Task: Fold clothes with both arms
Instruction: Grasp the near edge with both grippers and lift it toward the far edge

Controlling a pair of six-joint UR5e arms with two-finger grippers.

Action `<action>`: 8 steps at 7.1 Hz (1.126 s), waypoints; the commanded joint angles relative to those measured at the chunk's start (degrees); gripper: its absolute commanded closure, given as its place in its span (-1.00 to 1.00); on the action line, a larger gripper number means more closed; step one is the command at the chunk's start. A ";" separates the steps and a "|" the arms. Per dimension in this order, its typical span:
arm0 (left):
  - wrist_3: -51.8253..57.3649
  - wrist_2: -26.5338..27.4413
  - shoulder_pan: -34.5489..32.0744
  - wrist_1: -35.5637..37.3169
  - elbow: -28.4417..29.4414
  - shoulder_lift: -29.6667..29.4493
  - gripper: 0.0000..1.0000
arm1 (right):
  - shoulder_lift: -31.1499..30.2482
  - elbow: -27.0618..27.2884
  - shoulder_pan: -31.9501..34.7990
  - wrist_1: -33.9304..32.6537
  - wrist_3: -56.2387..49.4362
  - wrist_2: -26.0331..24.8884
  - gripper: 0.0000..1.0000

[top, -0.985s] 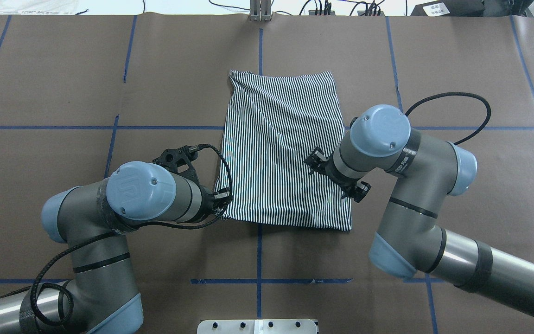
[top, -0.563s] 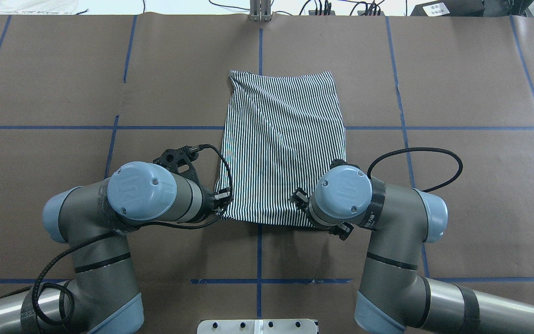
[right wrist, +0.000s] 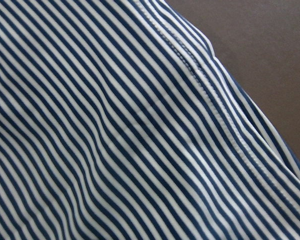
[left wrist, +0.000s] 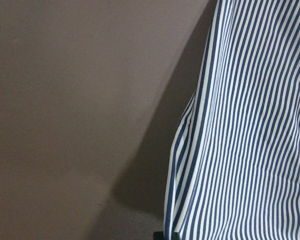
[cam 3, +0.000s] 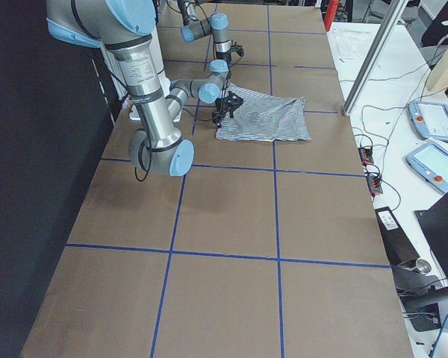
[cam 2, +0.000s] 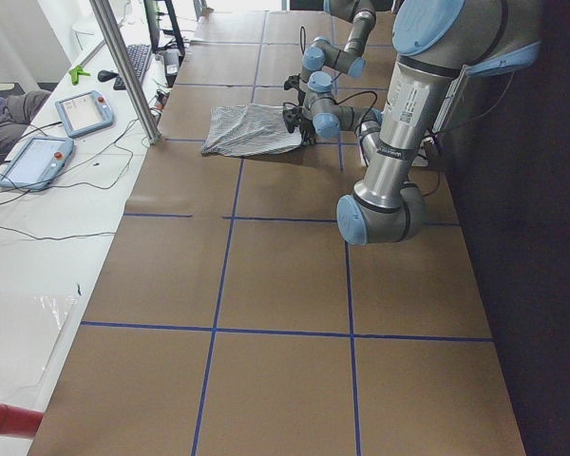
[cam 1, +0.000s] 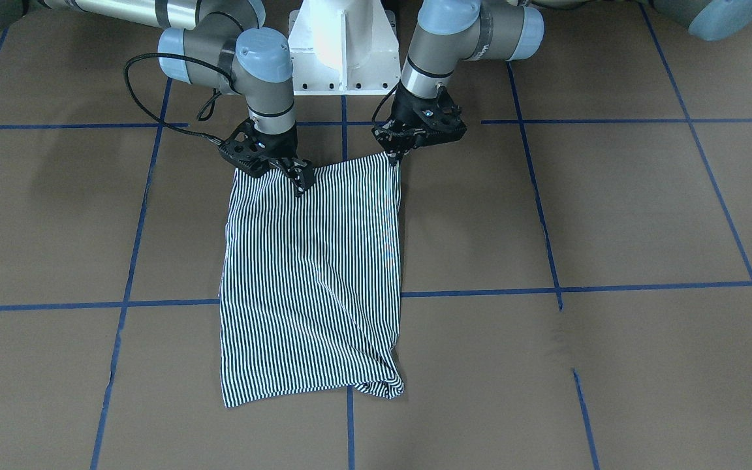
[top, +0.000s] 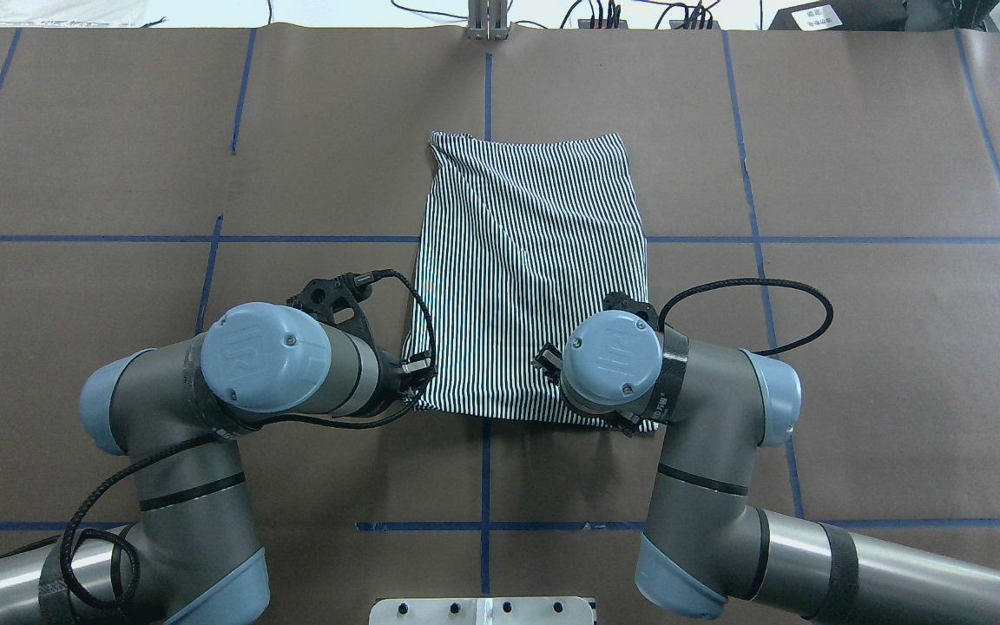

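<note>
The striped shirt (cam 1: 311, 274) lies folded into a tall rectangle on the brown table (cam 1: 611, 215); collar, buttons and patch are hidden. It also shows in the overhead view (top: 526, 260). My left gripper (cam 1: 395, 155) is shut on the shirt's near left corner, which is pulled up slightly; the left wrist view shows that edge (left wrist: 190, 150) rising. My right gripper (cam 1: 297, 177) stands open over the shirt's near edge, inward of the near right corner. The right wrist view shows stripes and a stitched hem (right wrist: 210, 90) close up. In the overhead view the right wrist (top: 613, 365) hides its fingers.
The white pedestal base (cam 1: 343, 46) stands just behind both grippers. Blue tape lines (cam 1: 611, 287) grid the table. A metal post (top: 487, 22) stands at the far edge. A bench with tablets (cam 2: 81, 109) and cables runs along the far side.
My right arm has swung back and inward from the shirt's right edge to its near edge. My left arm has not moved. The shirt lies as before.
</note>
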 commanded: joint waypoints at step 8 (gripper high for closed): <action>0.08 0.00 0.09 0.08 0.00 -0.26 1.00 | 2.84 0.36 0.89 -0.73 0.20 0.08 1.00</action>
